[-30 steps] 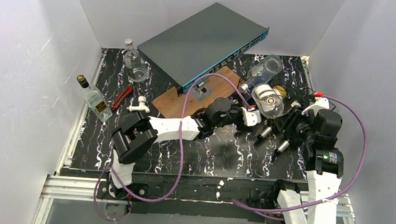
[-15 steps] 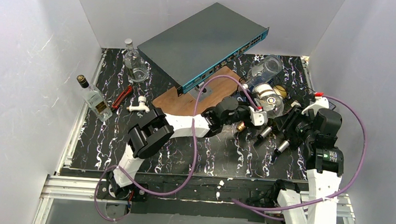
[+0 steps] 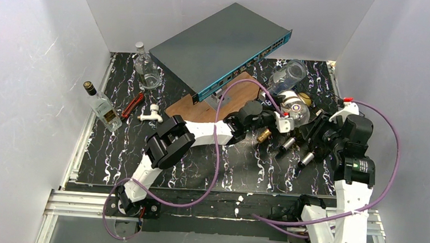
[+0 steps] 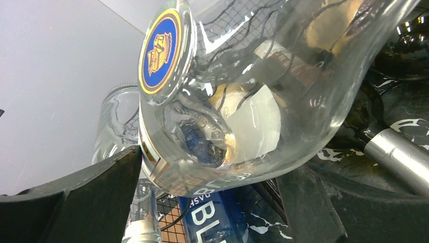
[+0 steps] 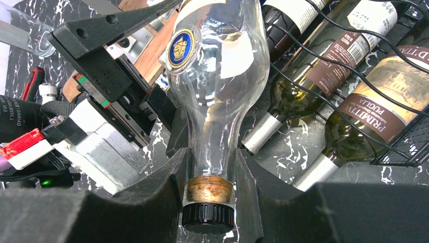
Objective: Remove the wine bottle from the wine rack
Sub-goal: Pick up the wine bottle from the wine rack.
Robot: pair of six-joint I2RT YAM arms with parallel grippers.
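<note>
Left wrist: clear bottle (image 4: 238,76) ran off top and right edges; blue label (image 4: 212,225) text cropped. Right wrist: wine rack (image 5: 404,136) cut at right edge. Top view: rack mostly hidden behind right arm (image 3: 353,144).

Bottles (image 5: 373,109) in wine rack (image 5: 411,137)

Around the wine rack (image 5: 402,147) room is tight: the left pincer (image 3: 287,116) straddles the wine bottle (image 5: 217,76), the right pincer (image 5: 210,167) clamps its neck, and racked bottles (image 5: 313,76) lie just beside. The switch (image 3: 218,44) and board (image 3: 202,110) crowd the left; bare counter (image 3: 113,154) lies front-left.
</note>
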